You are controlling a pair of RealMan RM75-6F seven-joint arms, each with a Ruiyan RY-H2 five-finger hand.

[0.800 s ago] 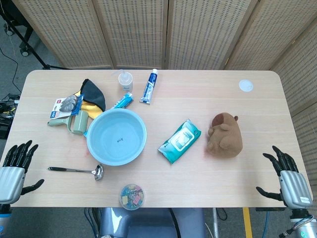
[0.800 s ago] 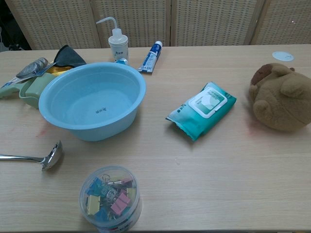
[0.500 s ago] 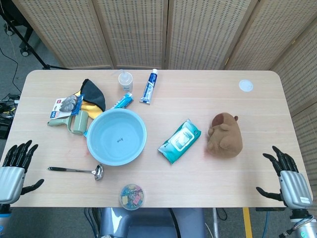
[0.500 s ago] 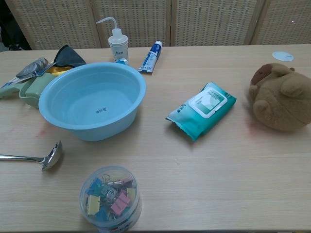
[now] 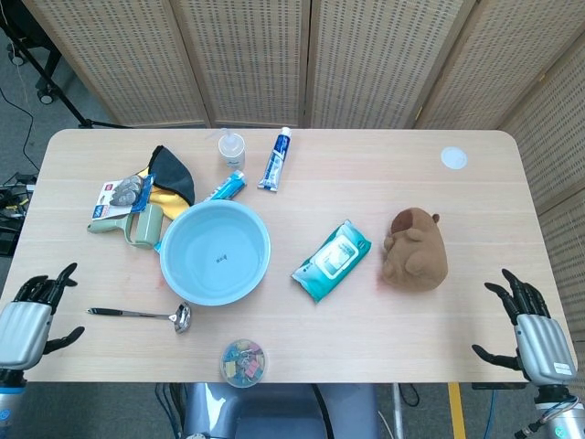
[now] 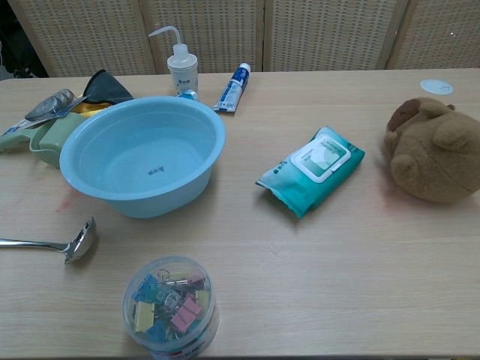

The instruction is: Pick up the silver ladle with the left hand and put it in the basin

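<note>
The silver ladle (image 5: 144,315) lies flat on the table, its bowl toward the light blue basin (image 5: 180,280) and its handle pointing left; the chest view shows the ladle (image 6: 66,244) at the left edge and the basin's rim (image 6: 201,124) behind it. My left hand (image 5: 29,319) hovers at the table's front left corner, left of the handle tip, fingers apart and holding nothing. At the front right corner my right hand (image 5: 531,331) is spread and holds nothing. Neither hand appears in the chest view.
A tub of binder clips (image 5: 243,361) stands near the front edge by the ladle. A wipes pack (image 5: 332,259) and a brown plush toy (image 5: 415,250) lie to the right. Behind the basin are a tape gun (image 5: 128,222), black cloth (image 5: 173,172), squeeze bottle (image 5: 231,147) and toothpaste tube (image 5: 274,159).
My left hand has shifted slightly forward and turned, its fingers now pointing more toward the ladle. The right hand and all objects stay put.
</note>
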